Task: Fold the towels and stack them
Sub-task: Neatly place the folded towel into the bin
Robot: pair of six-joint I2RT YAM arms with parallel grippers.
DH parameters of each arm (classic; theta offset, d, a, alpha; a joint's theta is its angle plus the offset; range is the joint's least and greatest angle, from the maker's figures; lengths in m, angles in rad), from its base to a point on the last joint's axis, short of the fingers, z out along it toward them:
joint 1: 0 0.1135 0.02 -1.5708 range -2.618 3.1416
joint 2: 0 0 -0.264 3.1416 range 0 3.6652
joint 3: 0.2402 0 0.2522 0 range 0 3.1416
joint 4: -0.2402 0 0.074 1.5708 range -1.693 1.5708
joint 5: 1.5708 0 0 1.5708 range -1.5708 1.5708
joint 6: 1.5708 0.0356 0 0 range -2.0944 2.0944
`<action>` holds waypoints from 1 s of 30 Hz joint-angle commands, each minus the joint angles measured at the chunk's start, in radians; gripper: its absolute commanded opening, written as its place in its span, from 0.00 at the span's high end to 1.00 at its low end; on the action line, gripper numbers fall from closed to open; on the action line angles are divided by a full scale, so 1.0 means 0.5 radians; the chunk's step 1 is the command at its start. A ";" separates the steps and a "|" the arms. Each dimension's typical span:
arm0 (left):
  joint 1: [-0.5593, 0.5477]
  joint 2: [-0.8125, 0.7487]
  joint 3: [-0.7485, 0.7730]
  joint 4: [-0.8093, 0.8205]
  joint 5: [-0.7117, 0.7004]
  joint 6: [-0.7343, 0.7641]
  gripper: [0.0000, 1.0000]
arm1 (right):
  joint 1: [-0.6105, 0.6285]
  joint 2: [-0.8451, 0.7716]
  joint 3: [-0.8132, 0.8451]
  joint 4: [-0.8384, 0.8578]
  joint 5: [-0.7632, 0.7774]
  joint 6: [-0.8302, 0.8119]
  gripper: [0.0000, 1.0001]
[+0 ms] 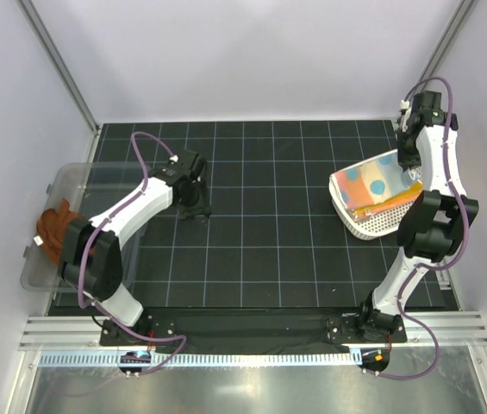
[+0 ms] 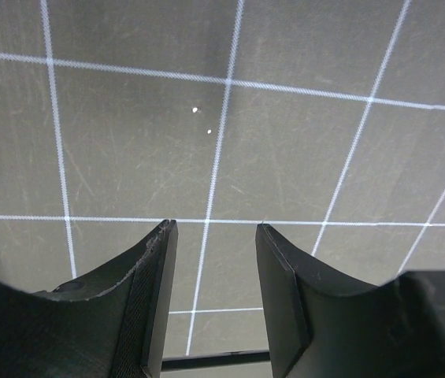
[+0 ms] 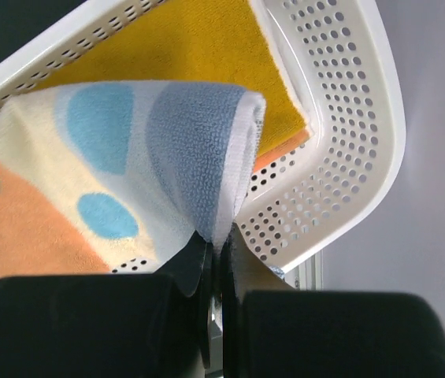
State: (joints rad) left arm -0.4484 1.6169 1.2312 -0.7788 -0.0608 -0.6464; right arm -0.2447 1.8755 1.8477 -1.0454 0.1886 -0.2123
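A polka-dot towel (image 1: 365,183), cream and orange with blue dots, lies in the tilted white perforated basket (image 1: 379,224) at the right. My right gripper (image 3: 220,244) is shut on a folded edge of this towel (image 3: 198,150) over the basket's rim. A plain yellow-orange towel (image 3: 206,55) lies under it in the basket. A rust-brown towel (image 1: 53,226) is bunched in the clear bin (image 1: 71,185) at the left. My left gripper (image 2: 210,236) is open and empty just above the bare mat; in the top view it (image 1: 193,207) hangs left of centre.
The black gridded mat (image 1: 260,250) covers the table. The clear bin hangs over its left edge. The basket (image 3: 348,142) stands partly under the right arm near the right wall. A metal rail (image 1: 252,332) runs along the front.
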 commanded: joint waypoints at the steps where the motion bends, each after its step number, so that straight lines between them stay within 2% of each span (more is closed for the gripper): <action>1: 0.010 0.012 0.145 -0.007 0.051 -0.002 0.51 | -0.032 0.068 0.152 0.060 0.043 -0.075 0.99; 9: 0.013 0.067 0.305 -0.059 0.054 -0.008 0.50 | -0.096 0.295 0.351 0.084 0.003 -0.167 0.99; 25: 0.013 0.187 0.382 -0.059 0.045 0.004 0.49 | -0.143 0.658 0.600 0.133 0.055 -0.281 0.97; 26: 0.010 0.193 0.385 -0.056 0.039 0.001 0.49 | -0.146 0.667 0.633 0.146 0.064 -0.269 0.95; 28: 0.010 0.184 0.391 -0.056 0.008 -0.011 0.49 | -0.146 0.664 0.655 0.152 0.126 -0.232 0.76; 29: 0.010 0.157 0.382 -0.056 -0.016 -0.011 0.49 | -0.146 0.652 0.664 0.152 0.165 -0.174 0.65; 30: 0.013 0.129 0.369 -0.050 -0.071 -0.020 0.49 | -0.140 0.624 0.673 0.137 0.220 -0.137 0.45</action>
State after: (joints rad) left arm -0.4484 1.7168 1.3888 -0.8047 -0.0452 -0.6479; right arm -0.3099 2.2345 2.1174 -1.0050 0.2188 -0.3149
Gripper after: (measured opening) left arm 0.509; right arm 0.465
